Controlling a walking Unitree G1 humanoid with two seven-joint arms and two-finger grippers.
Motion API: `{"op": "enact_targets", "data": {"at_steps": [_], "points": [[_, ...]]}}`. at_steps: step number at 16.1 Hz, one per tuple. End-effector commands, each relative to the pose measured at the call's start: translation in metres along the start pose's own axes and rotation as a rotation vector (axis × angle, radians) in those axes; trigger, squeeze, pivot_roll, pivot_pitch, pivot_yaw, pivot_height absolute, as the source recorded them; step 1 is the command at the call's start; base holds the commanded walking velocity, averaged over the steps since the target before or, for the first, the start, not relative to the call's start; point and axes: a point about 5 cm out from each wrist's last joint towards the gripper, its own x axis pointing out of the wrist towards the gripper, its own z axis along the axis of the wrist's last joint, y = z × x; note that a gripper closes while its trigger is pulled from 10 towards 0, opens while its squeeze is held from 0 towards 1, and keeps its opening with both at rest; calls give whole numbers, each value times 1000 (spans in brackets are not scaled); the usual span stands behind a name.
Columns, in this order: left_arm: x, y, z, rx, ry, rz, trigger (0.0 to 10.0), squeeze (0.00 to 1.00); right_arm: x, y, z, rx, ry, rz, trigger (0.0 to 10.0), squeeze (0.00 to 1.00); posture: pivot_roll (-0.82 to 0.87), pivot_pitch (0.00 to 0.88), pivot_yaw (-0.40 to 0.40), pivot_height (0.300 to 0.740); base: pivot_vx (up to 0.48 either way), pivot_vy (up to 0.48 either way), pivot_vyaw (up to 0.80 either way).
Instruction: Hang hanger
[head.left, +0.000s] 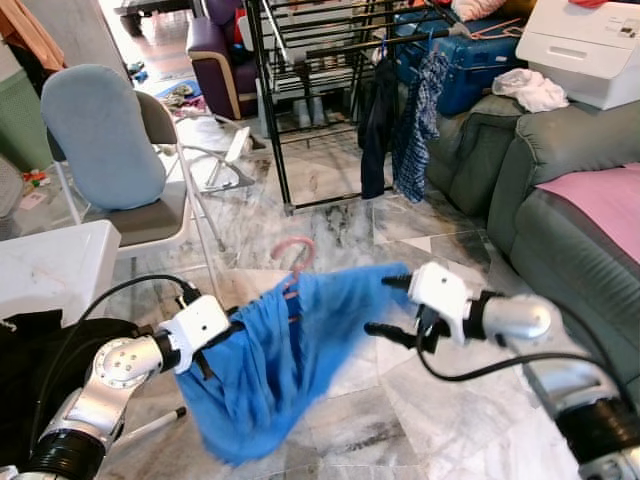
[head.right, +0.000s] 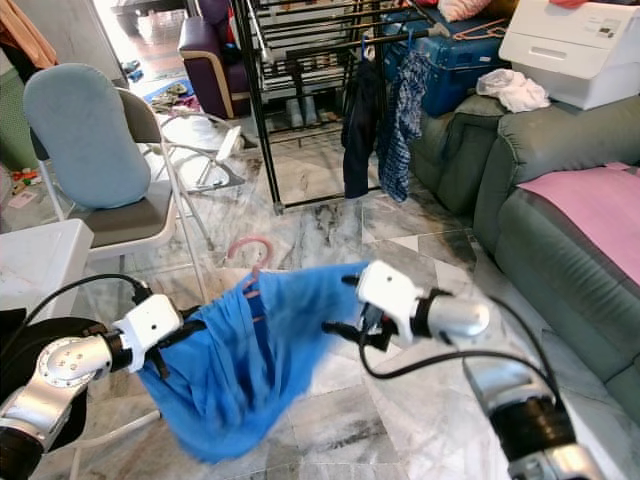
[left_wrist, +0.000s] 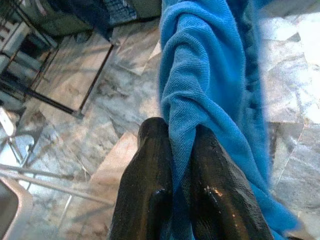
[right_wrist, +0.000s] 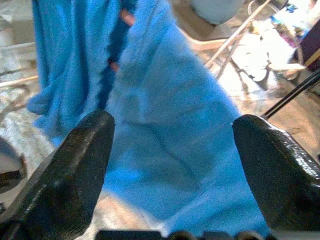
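Left wrist: left tool (left_wrist: 182, 150) pinching blue garment (left_wrist: 210, 75).

I see my left gripper (head.right: 190, 325) pinching a blue shirt (head.right: 240, 375). The shirt hangs on a pink hanger (head.right: 250, 255), and its hook pokes up above the cloth. My right gripper (head.right: 345, 305) is at the shirt's other side with its fingers spread apart. Behind them stands a black drying rack (head.right: 300, 100) with dark clothes (head.right: 380, 115). A chair (head.right: 95, 150) is on the left, a green sofa (head.right: 560, 230) on the right.
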Motion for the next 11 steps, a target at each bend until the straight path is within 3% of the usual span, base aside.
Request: {"op": "enact_targets", "data": {"at_steps": [1,7,8,9,11], "points": [[0,5,12,43,-70,-11,0,0,-5,-12,11,-25,-25,-2,10000,1000,-119,0,79,740,0,0,0],[4,-5,25,108,-158,-109,0,0,-7,-13,18,-37,-32,114,10000,1000,-112,0,79,740,0,0,0],[4,-5,25,114,-162,-112,0,0,-7,-15,20,-36,-36,123,10000,925,-112,0,79,740,0,0,0],[5,-5,26,115,-172,-117,0,0,-8,-17,21,-45,-34,133,10000,600,-112,0,79,740,0,0,0],[5,-5,28,128,-183,-134,0,0,-7,-19,24,-50,-42,149,10000,451,-109,0,81,740,0,0,0]]}}
